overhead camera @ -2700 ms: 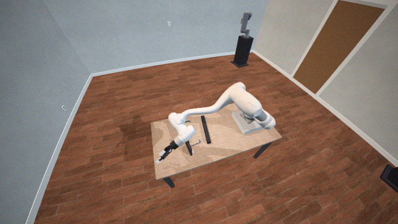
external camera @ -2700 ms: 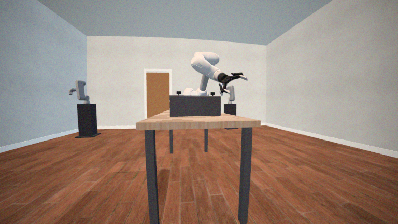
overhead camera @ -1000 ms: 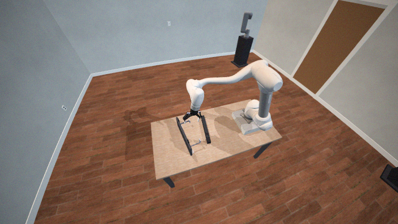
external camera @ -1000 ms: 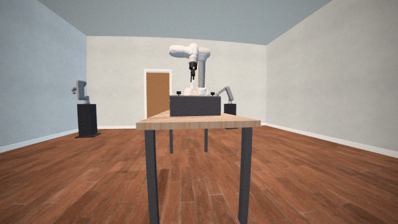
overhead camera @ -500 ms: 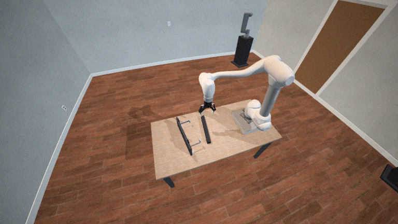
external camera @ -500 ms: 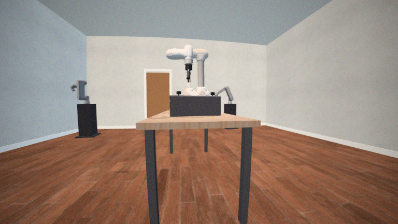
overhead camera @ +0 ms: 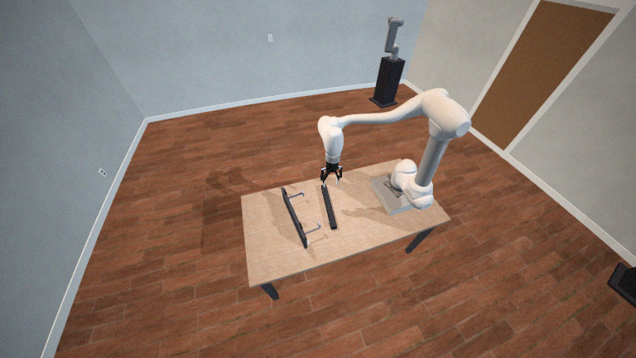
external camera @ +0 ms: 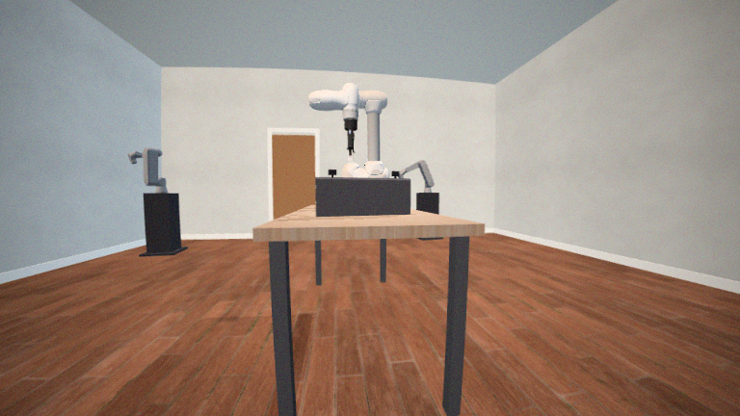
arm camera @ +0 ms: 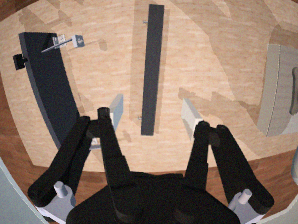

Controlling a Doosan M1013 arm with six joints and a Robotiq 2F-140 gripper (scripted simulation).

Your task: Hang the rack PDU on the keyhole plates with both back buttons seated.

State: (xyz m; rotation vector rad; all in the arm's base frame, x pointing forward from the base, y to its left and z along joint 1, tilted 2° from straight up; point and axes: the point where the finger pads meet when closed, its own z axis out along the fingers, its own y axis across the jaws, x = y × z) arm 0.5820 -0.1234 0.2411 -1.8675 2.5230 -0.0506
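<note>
The rack PDU (overhead camera: pixel 329 205) is a long dark bar lying flat on the wooden table; it also shows in the wrist view (arm camera: pixel 152 66). To its left stands a dark upright panel (overhead camera: pixel 294 216) with two thin metal rods sticking out from it. In the exterior view the panel (external camera: pixel 361 196) hides the PDU. The keyhole plates are too small to make out. My gripper (overhead camera: pixel 331 177) points straight down, a little above the PDU's far end. In the wrist view its fingers stand apart with only the table and the PDU's end below them.
My arm's grey base plate (overhead camera: pixel 391 195) sits at the table's right end. Another robot arm on a black pedestal (overhead camera: pixel 387 79) stands by the far wall. The table's edges lie close to the panel's left side.
</note>
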